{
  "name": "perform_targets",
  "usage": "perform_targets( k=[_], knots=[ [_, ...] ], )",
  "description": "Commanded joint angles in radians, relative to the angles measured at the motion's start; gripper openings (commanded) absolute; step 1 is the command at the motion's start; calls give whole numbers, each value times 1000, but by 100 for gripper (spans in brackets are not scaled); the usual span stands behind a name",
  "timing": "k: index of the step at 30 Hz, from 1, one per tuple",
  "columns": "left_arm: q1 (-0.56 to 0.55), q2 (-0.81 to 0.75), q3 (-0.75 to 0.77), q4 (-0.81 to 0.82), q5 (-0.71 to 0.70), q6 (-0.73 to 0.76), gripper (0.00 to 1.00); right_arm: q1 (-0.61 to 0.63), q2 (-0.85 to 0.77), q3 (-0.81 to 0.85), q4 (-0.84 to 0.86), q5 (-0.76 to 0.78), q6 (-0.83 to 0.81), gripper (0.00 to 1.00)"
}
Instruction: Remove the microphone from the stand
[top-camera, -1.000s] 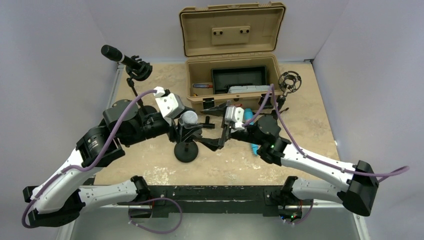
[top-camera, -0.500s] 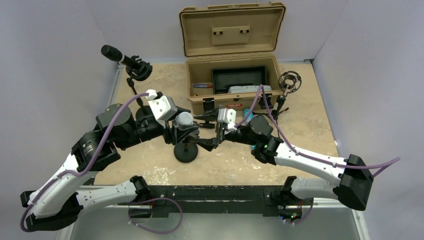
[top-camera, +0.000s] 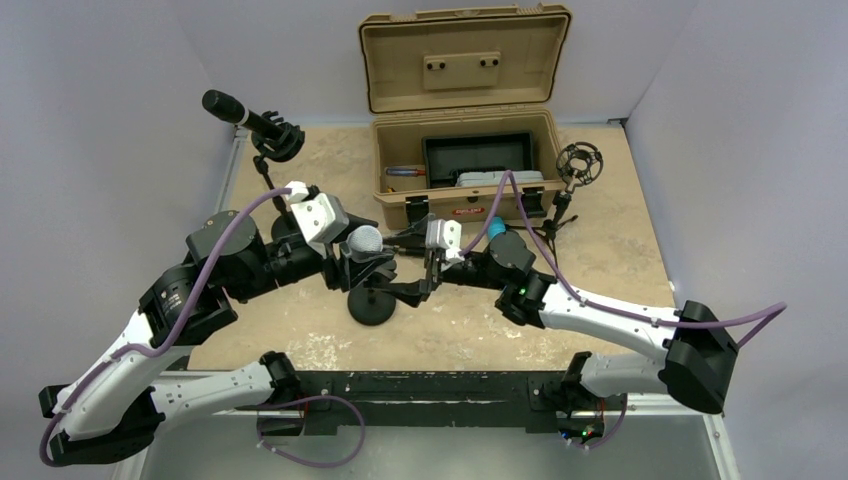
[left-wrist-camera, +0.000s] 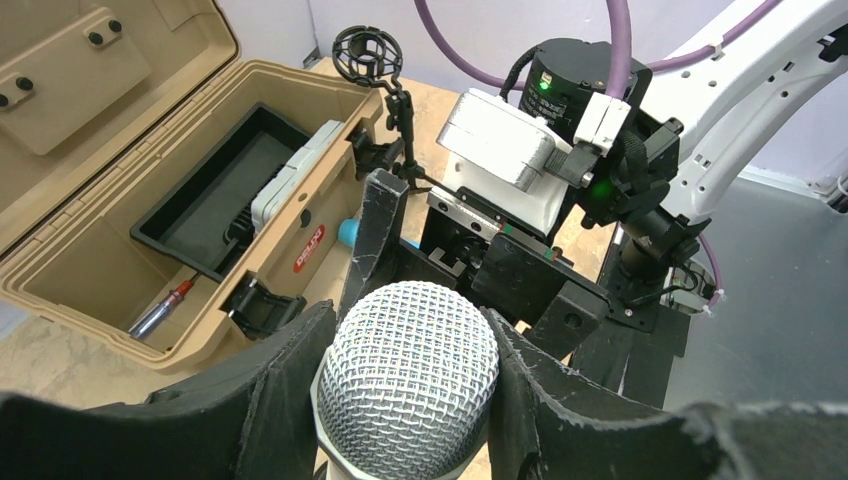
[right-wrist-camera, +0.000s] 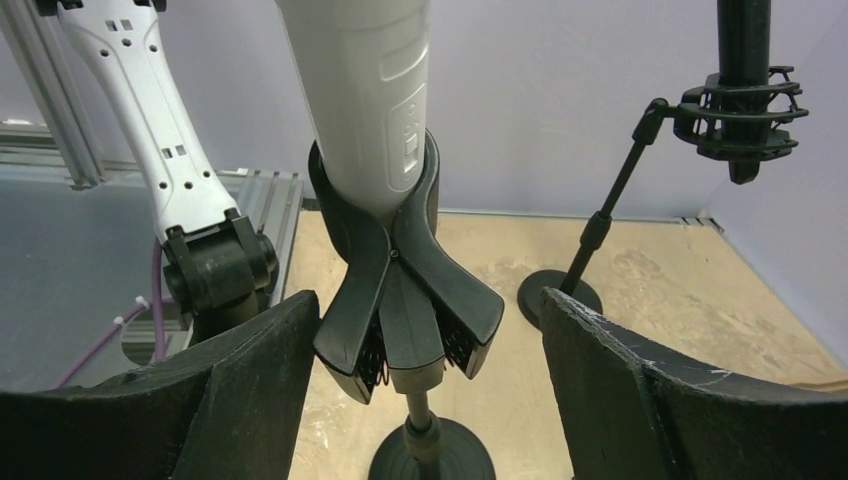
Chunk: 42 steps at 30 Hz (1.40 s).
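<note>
Top view: the mic (top-camera: 365, 240) sits upright in its stand (top-camera: 372, 305), mid-surface (top-camera: 620, 240).

Left wrist: the left pincer (left-wrist-camera: 408, 400) grips the mic's mesh head.

Right wrist: the right pincer (right-wrist-camera: 425, 300) gapes wide, straddling the stand's clip below the mic without touching it.

Left gripper (left-wrist-camera: 405, 345) jaws clamped, right gripper (right-wrist-camera: 420, 300) jaws spread wide, facing each other.

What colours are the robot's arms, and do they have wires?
The left arm and right arm are white tubes with chunky black round joints. A purple cable loops along each. The left tool and right tool have black fingers with rough edges, and a tiny green light glows on the right wrist.
</note>
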Motion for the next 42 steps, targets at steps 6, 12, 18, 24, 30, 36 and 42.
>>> perform_targets(
  k=[6,12,18,24,30,36,42],
  knots=[
    [2,-8,-12,1,19,-69,0,12,6,33,76,-12,15,59],
    [2,-7,-6,16,13,-80,0,14,-24,30,60,51,8,8],
    [2,6,-6,42,-25,-98,0,14,-125,-14,50,134,29,0],
    [2,53,53,46,-150,-114,0,14,-173,-8,-89,264,27,0],
    [2,89,100,-1,-337,-136,0,13,-272,-79,-116,365,30,0],
    [2,102,173,-36,-320,-145,0,13,-263,-92,-144,398,43,0],
    [2,153,265,-91,-285,-109,0,13,-238,-94,-75,356,84,0]
  ],
)
